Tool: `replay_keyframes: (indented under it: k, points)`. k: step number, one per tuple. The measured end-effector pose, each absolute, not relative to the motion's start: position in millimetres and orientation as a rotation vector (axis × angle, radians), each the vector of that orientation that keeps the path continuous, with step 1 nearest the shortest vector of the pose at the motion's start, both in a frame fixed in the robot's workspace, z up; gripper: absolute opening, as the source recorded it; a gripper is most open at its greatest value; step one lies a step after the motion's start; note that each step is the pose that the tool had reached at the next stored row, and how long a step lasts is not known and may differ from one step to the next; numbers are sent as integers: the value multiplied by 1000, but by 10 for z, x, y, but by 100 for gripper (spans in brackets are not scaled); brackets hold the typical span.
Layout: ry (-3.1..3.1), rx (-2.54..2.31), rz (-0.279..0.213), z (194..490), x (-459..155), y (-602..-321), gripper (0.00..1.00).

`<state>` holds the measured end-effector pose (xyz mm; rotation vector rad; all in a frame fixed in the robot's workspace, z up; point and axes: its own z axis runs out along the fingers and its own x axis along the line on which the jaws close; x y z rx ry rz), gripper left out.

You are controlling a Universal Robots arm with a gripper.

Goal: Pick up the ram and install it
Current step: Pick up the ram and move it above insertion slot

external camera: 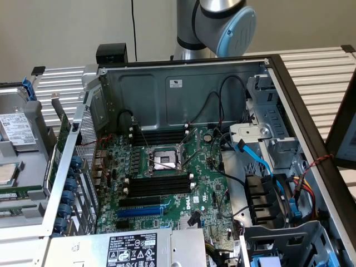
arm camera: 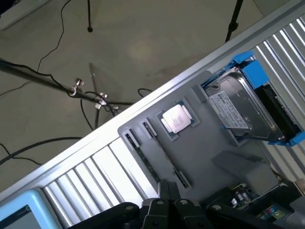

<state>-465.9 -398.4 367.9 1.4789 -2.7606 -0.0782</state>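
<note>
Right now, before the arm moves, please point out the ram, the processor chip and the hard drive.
the ram (arm camera: 165, 154): wrist view, middle of the thin dark stick.
the processor chip (arm camera: 177, 118): wrist view, centre of its silver lid.
the hard drive (arm camera: 231, 112): wrist view, on its white label.

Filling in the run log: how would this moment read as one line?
gripper: shut, over flat grey plastic tray | long thin dark-green ram stick: lying in tray, not held

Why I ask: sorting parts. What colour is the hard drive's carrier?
Blue; the carrier shows best in the wrist view.
</note>
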Motion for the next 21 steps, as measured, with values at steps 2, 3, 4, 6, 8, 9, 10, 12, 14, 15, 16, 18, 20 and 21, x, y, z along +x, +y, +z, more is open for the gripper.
replay_keyframes:
  k: [2,3,4,6,8,9,10,12,14,15,16,18,20,21]
  points:
    - [-2734,1528,-77,3677,-4659,-3983,10]
    - [-2722,1551,-75,3677,-4660,-3983,10]
    - [-2713,1573,-72,3677,-4659,-3983,10]
    - [-2688,1623,-68,3675,-4658,-3984,10]
    - [-2659,1671,-67,3673,-4659,-3983,10]
    - [-2644,1695,-67,3673,-4659,-3983,10]
    - [-2628,1718,-66,3672,-4659,-3983,10]
    - [-2596,1766,-66,3670,-4660,-3983,10]
    - [-2563,1812,-66,3670,-4659,-3983,10]
    - [-2546,1835,-66,3669,-4659,-3983,10]
    - [-2529,1858,-66,3668,-4659,-3983,10]
    - [-2494,1903,-66,3665,-4659,-3983,10]
    - [-2457,1949,-66,3661,-4659,-3983,10]
    - [-2439,1971,-66,3660,-4659,-3983,10]
